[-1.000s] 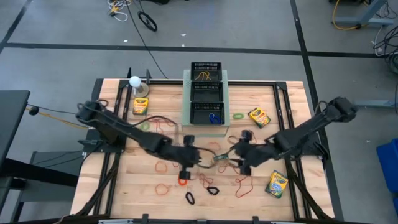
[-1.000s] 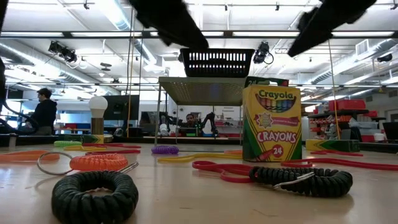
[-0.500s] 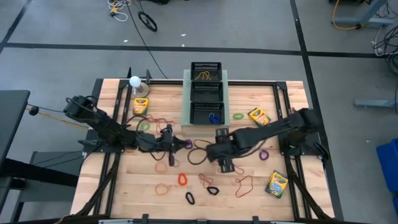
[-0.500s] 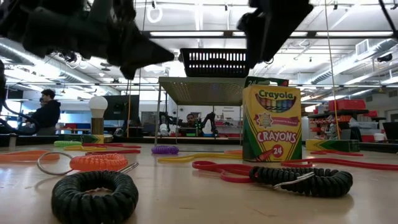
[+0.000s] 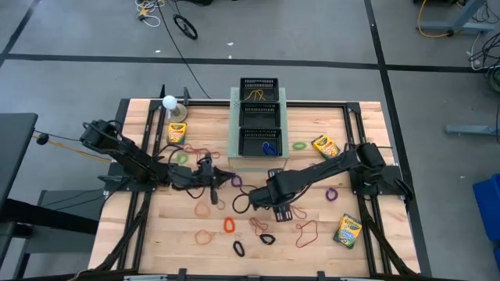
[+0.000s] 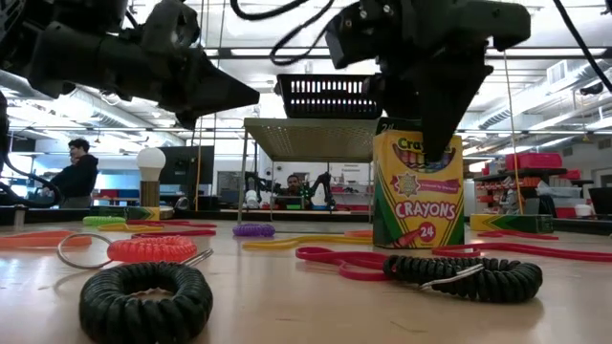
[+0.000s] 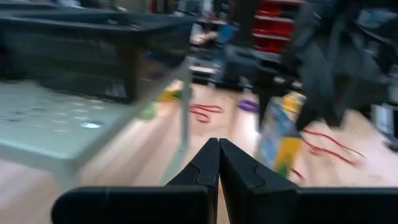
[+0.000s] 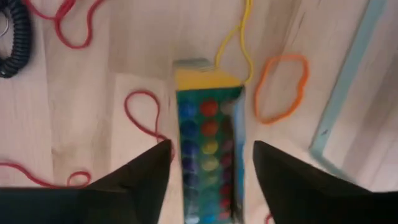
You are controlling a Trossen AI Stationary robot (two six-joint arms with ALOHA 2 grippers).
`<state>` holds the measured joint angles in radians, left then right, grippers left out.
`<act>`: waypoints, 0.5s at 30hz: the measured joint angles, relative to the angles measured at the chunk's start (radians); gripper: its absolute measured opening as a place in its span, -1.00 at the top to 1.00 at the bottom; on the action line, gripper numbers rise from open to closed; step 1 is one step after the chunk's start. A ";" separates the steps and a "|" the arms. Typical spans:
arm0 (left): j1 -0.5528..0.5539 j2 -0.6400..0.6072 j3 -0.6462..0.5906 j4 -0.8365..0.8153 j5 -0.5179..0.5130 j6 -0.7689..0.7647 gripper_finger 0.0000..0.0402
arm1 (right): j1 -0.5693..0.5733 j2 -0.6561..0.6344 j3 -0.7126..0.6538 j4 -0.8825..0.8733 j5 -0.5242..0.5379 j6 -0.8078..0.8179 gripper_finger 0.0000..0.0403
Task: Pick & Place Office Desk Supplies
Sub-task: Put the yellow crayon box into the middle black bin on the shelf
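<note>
One yellow-and-green crayon box [image 6: 418,188] stands upright near the table's middle. My right gripper [image 5: 272,202] hangs open right above it. In the right wrist view the box top [image 8: 208,118] lies between the two spread fingers [image 8: 135,180], which do not grip it. My left gripper [image 5: 215,179] hovers left of centre, shut and holding nothing; its fingertips [image 7: 219,154] press together. More crayon boxes lie at the back left [image 5: 176,133], back right [image 5: 324,146] and front right [image 5: 347,231]. Three black mesh trays [image 5: 259,115] sit in a row at the back.
The trays rest on a pale-green perforated stand [image 5: 233,125]. A white ball on a stand [image 5: 169,102] is at the back left. Loose rubber bands and coils lie about: orange [image 5: 229,225], red [image 5: 306,232], black [image 5: 239,248], purple [image 5: 331,193].
The right arm turned its wrist and came down over the upright crayon box. The left gripper closed and drew back to the left.
</note>
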<state>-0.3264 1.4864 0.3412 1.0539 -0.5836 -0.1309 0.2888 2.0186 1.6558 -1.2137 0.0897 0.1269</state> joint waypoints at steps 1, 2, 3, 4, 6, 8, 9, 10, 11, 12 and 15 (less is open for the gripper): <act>0.000 0.004 0.000 0.011 -0.035 -0.001 0.94 | -0.003 0.000 -0.001 -0.012 -0.015 0.017 -0.04; 0.000 0.009 0.000 0.019 -0.061 -0.001 0.94 | -0.007 0.000 -0.001 -0.020 -0.028 0.030 0.03; 0.000 0.014 0.000 0.021 -0.083 0.002 0.94 | -0.010 0.000 -0.001 -0.019 -0.046 0.039 0.11; 0.001 0.021 0.000 0.026 -0.094 0.009 0.94 | -0.014 0.000 -0.001 -0.018 -0.067 0.052 0.18; 0.008 0.032 0.000 0.031 -0.095 0.019 0.94 | -0.019 -0.002 0.012 -0.032 -0.112 0.087 0.33; 0.015 0.046 0.000 0.041 -0.097 0.020 0.94 | -0.025 -0.006 0.050 -0.058 -0.146 0.135 0.46; 0.021 0.054 0.000 0.050 -0.099 0.023 0.94 | -0.026 -0.008 0.080 -0.077 -0.159 0.162 0.51; 0.027 0.063 0.000 0.059 -0.101 0.028 0.94 | -0.027 -0.008 0.113 -0.102 -0.167 0.192 0.55; 0.034 0.074 0.000 0.073 -0.107 0.031 0.94 | -0.030 -0.008 0.152 -0.132 -0.170 0.227 0.57; 0.039 0.085 0.001 0.084 -0.113 0.033 0.94 | -0.034 -0.008 0.193 -0.159 -0.171 0.268 0.58; 0.042 0.108 0.000 0.094 -0.127 0.028 0.94 | -0.060 -0.010 0.328 -0.206 -0.203 0.415 0.53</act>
<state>-0.2847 1.5943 0.3416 1.1479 -0.7101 -0.1031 0.2285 2.0090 1.9840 -1.4199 -0.1132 0.5414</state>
